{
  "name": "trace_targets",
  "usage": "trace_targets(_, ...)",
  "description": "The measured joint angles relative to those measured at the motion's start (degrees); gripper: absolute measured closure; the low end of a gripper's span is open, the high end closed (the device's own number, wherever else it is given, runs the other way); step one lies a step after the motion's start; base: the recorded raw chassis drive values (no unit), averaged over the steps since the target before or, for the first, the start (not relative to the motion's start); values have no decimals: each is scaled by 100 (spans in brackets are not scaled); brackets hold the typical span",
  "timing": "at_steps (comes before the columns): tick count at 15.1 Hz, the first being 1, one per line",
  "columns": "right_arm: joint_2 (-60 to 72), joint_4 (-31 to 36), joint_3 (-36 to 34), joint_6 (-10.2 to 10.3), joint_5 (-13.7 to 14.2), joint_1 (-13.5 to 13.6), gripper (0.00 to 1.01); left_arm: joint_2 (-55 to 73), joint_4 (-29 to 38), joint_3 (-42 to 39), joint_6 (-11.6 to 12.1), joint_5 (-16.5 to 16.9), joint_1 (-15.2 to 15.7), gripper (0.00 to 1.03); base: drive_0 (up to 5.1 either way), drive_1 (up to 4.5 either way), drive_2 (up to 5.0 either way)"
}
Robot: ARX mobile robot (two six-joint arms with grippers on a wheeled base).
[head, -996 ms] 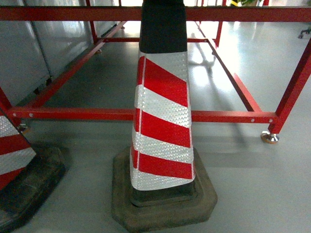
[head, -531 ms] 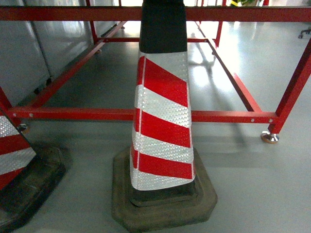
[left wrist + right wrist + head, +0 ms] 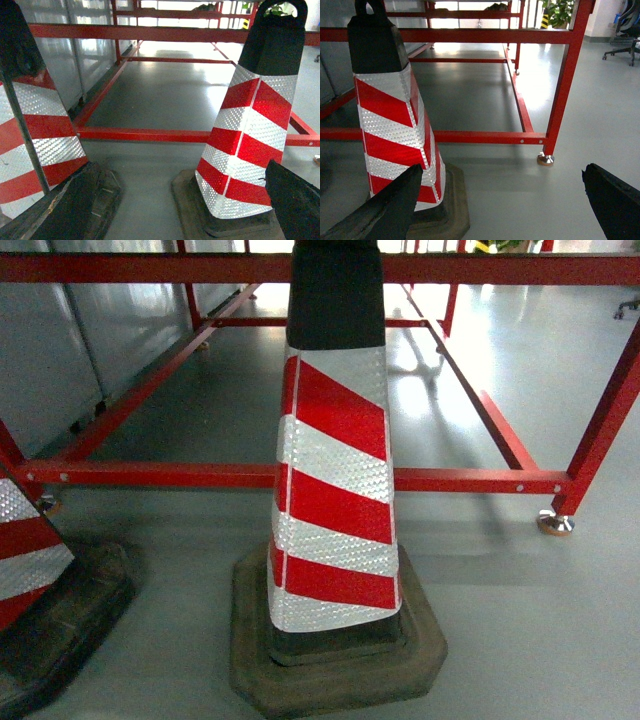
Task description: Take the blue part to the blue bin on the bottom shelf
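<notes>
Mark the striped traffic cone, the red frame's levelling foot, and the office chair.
Traffic cone (image 3: 335, 490): head view, red stripe at mid body.
Levelling foot (image 3: 545, 159): right wrist view, metal pad under the red post.
Office chair (image 3: 626, 37): right wrist view, its base.

Glossy grey floor (image 3: 520, 620), red painted metal frame (image 3: 200, 476), cone (image 3: 335, 490) with textured reflective bands, rough rubbery base (image 3: 340, 670)

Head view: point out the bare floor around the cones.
Open floor lies right of the middle cone, out to the red frame's foot, and inside the frame behind its front rail. It is tight between that cone's base and the left cone.
</notes>
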Motion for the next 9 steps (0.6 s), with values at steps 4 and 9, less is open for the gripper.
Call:
trace_targets(4, 0, 0, 0, 0, 0, 0, 3, 0, 0, 0, 0, 2, 0, 5, 0, 0, 0)
trace_targets(9, 0, -9, 0, -2, -2, 0, 3, 0, -17, 0, 2, 7, 0, 5, 0, 0, 0)
